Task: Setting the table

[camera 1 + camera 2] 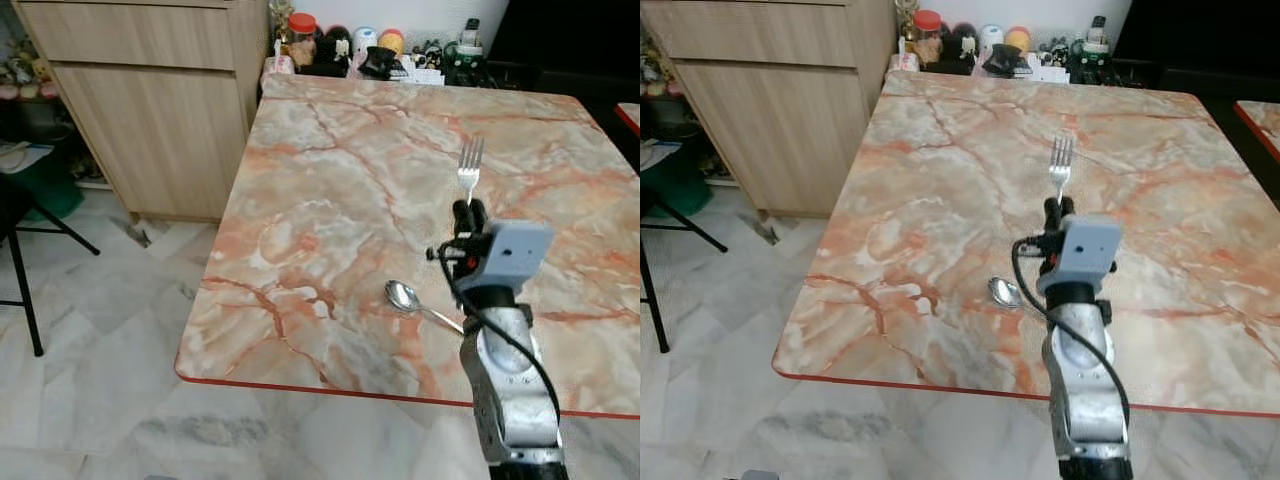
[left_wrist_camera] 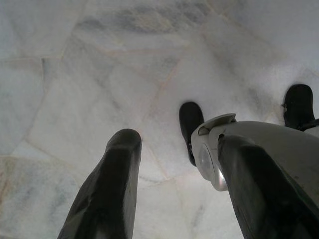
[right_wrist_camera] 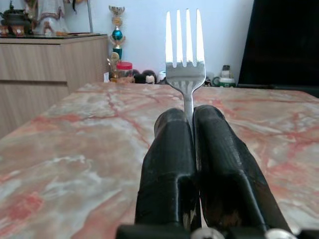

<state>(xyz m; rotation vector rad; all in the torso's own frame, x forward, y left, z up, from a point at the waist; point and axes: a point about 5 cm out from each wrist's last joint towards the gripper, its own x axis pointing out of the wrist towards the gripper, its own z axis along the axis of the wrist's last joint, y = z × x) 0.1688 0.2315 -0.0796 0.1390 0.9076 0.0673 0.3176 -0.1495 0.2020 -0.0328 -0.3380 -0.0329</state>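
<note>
My right gripper [image 1: 469, 212] is over the marble table [image 1: 340, 180], shut on the handle of a silver fork [image 1: 470, 165]. The fork's tines [image 3: 185, 37] point away from me toward the far side of the table. In the right wrist view the two black fingers [image 3: 167, 164] are pressed together around the fork stem. A silver spoon [image 1: 408, 299] lies on the table near the front edge, just left of my right arm, bowl facing up. My left gripper [image 2: 179, 199] hangs open over the pale floor.
The table has a red front edge [image 1: 300, 385]. Jars, bottles and small items [image 1: 370, 48] crowd its far edge. A wooden cabinet [image 1: 150, 100] stands to the left, with a black chair leg [image 1: 25, 290] on the tiled floor.
</note>
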